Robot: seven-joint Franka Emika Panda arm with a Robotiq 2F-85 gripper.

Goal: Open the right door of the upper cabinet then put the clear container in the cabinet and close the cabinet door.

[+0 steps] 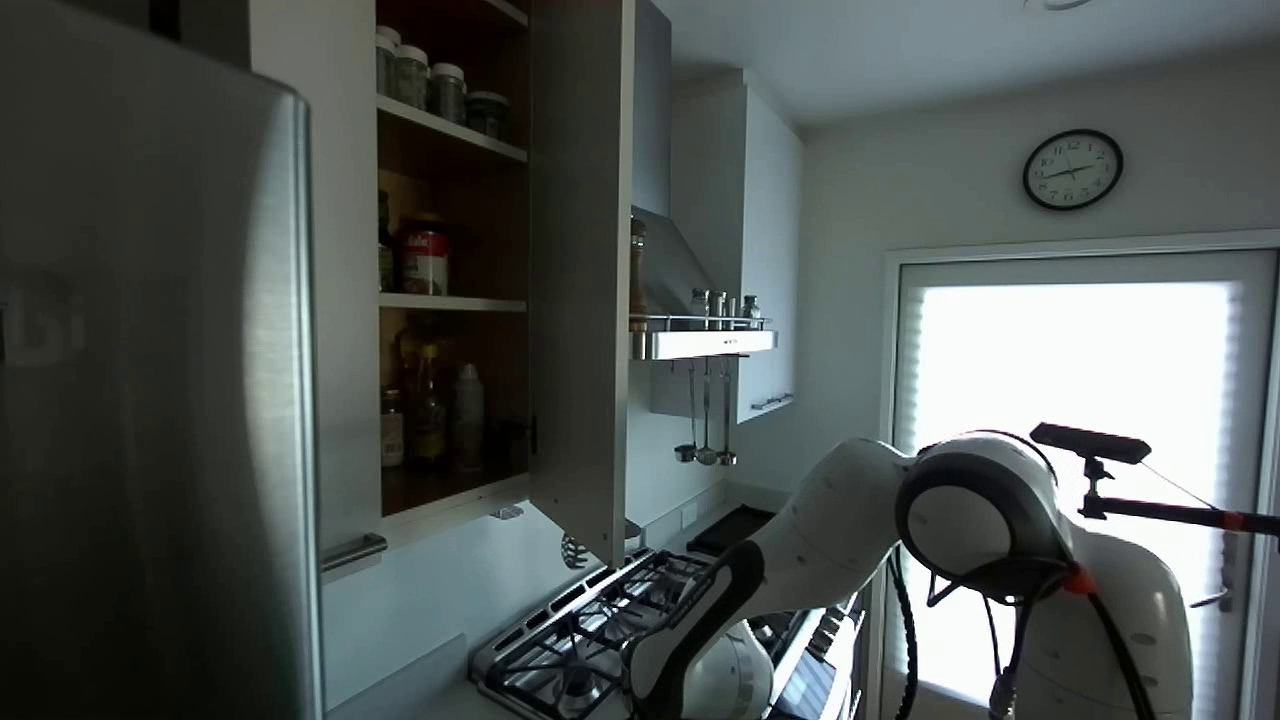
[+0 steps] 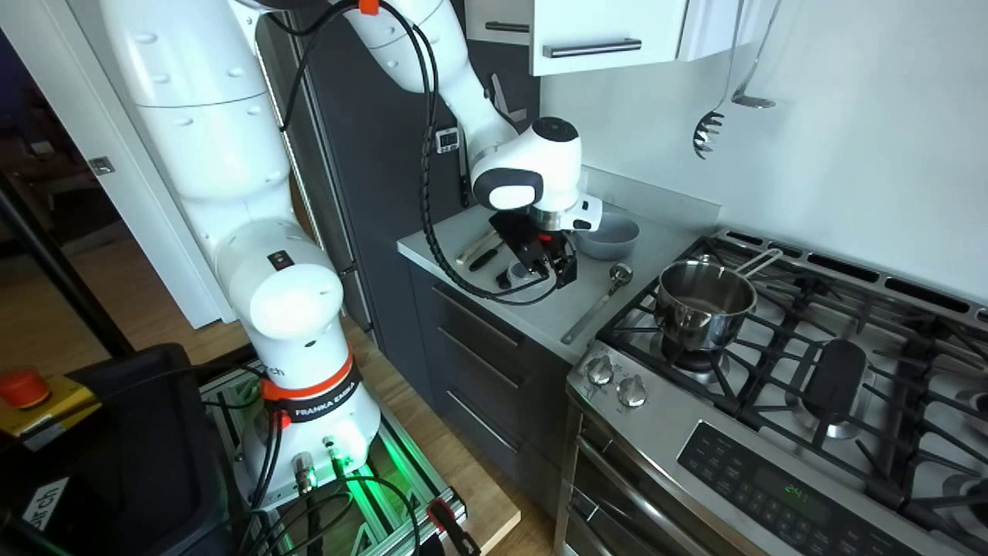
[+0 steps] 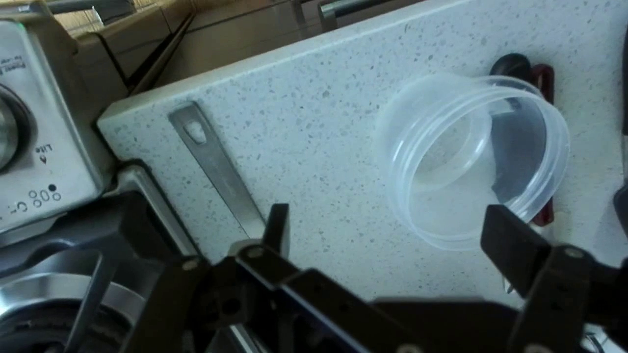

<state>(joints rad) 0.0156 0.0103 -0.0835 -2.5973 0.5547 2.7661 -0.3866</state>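
The gripper (image 3: 389, 228) enters the wrist view from six o'clock, its jaws spread wide and holding nothing. The clear container (image 3: 456, 162) sits on the speckled white counter (image 3: 324, 162), between one and two o'clock from the middle of the gap between the fingertips, its round mouth facing the camera. The fingertip on the three o'clock side overlaps its rim in this view; whether the two touch cannot be told. A red thing (image 3: 543, 78), partly hidden, shows at the container's one o'clock edge. Toward ten o'clock from the gripper lies the handle of a metal ladle (image 3: 216, 166), its other end hidden behind the gripper.

In an exterior view, the white arm (image 2: 471, 100) reaches in from eleven o'clock and holds the gripper pointing down over the counter. The container shows just beside the gripper, at nine o'clock; a grey bowl (image 2: 614, 239) is near, at two o'clock. A steel pot (image 2: 702, 309) stands on the stove (image 2: 656, 421), at three o'clock in the view.

In an exterior view, the cabinet (image 1: 460, 303) is at ten o'clock, its right door (image 1: 580, 280) swung outward. Inside are jars (image 1: 447, 97) above, a red-labelled jar (image 1: 425, 258) midway and bottles (image 1: 430, 425) below. A fridge (image 1: 150, 380) fills nine o'clock; a wall clock (image 1: 1073, 169) hangs at two.
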